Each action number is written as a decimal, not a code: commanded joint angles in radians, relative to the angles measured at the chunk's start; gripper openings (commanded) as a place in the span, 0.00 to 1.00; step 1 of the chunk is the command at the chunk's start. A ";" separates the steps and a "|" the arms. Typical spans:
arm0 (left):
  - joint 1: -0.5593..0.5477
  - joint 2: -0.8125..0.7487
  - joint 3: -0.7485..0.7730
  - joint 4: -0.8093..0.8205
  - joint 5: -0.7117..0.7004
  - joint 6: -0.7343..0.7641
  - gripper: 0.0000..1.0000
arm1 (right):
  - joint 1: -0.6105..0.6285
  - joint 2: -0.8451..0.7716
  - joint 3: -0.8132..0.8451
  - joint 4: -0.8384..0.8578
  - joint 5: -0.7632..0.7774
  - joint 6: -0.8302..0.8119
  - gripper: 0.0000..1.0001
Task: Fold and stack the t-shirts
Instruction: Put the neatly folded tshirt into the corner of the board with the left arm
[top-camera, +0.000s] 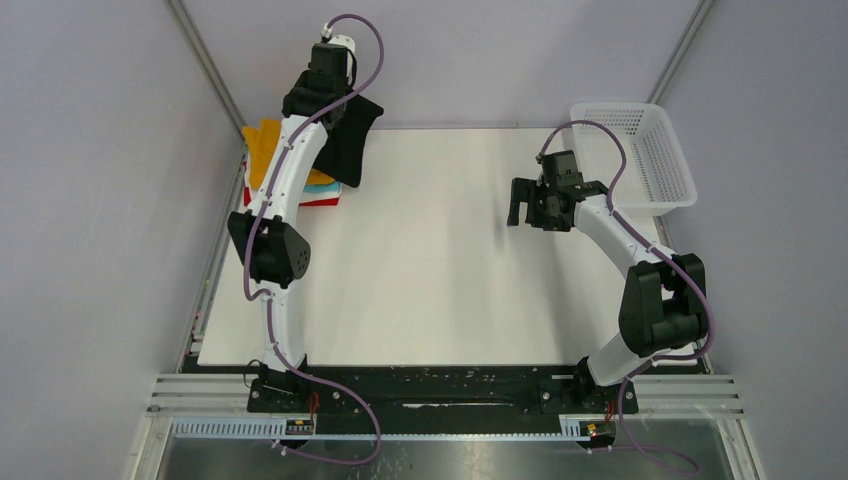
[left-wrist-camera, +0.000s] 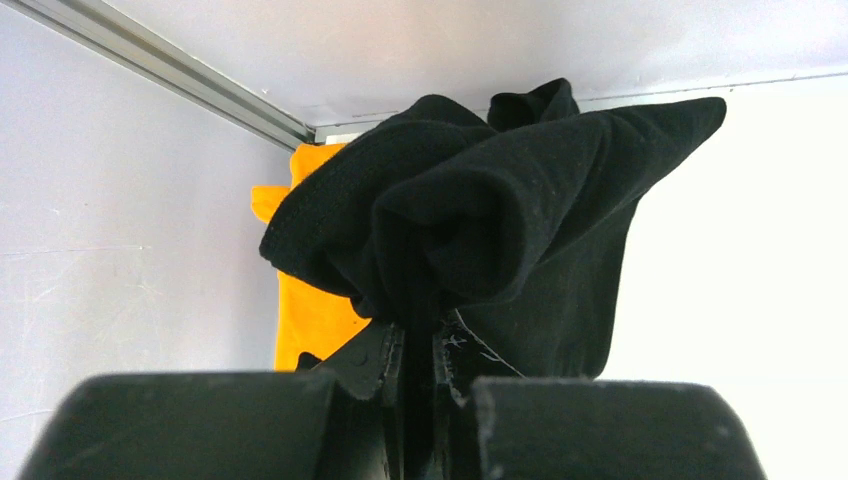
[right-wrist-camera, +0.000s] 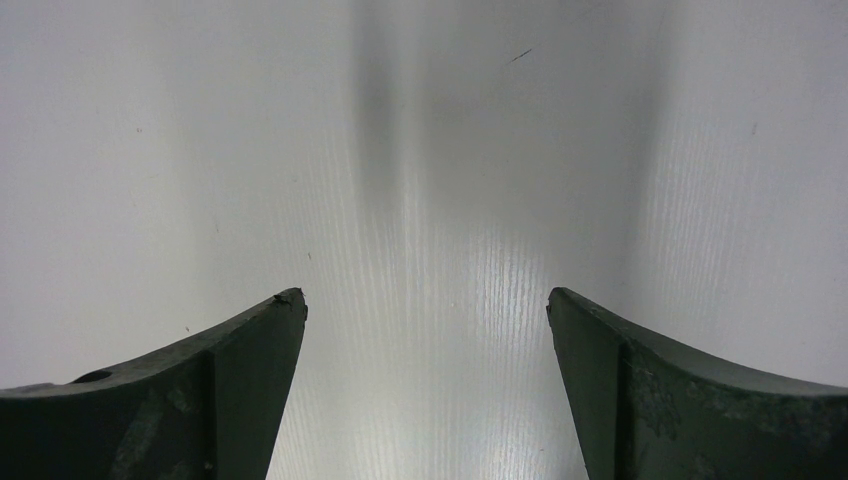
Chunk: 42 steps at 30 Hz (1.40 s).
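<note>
My left gripper (top-camera: 340, 105) is shut on the black t-shirt (top-camera: 352, 140) and holds it bunched above the far left corner of the table. In the left wrist view the black t-shirt (left-wrist-camera: 490, 220) fills the middle, pinched between the closed fingers (left-wrist-camera: 418, 350). Beneath it lies a stack of shirts with the orange one (top-camera: 262, 145) on top, then teal (top-camera: 320, 187) and red (top-camera: 320, 200) edges showing. The orange shirt (left-wrist-camera: 305, 310) also shows behind the black cloth. My right gripper (top-camera: 516, 208) is open and empty over bare table; its fingertips (right-wrist-camera: 280, 330) frame only the white surface.
A white plastic mesh basket (top-camera: 640, 150) stands at the far right corner of the white table (top-camera: 430, 280). An aluminium frame post (left-wrist-camera: 160, 65) and grey walls close in behind the left gripper.
</note>
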 joint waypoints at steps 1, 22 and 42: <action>0.002 -0.093 0.085 0.030 -0.004 -0.006 0.00 | -0.011 0.016 0.055 -0.016 -0.001 -0.006 1.00; 0.161 0.114 0.132 0.094 -0.039 -0.019 0.00 | -0.015 0.053 0.082 -0.062 -0.013 -0.001 1.00; 0.268 0.254 0.039 0.434 -0.250 0.165 0.00 | -0.015 0.085 0.123 -0.146 0.037 -0.016 1.00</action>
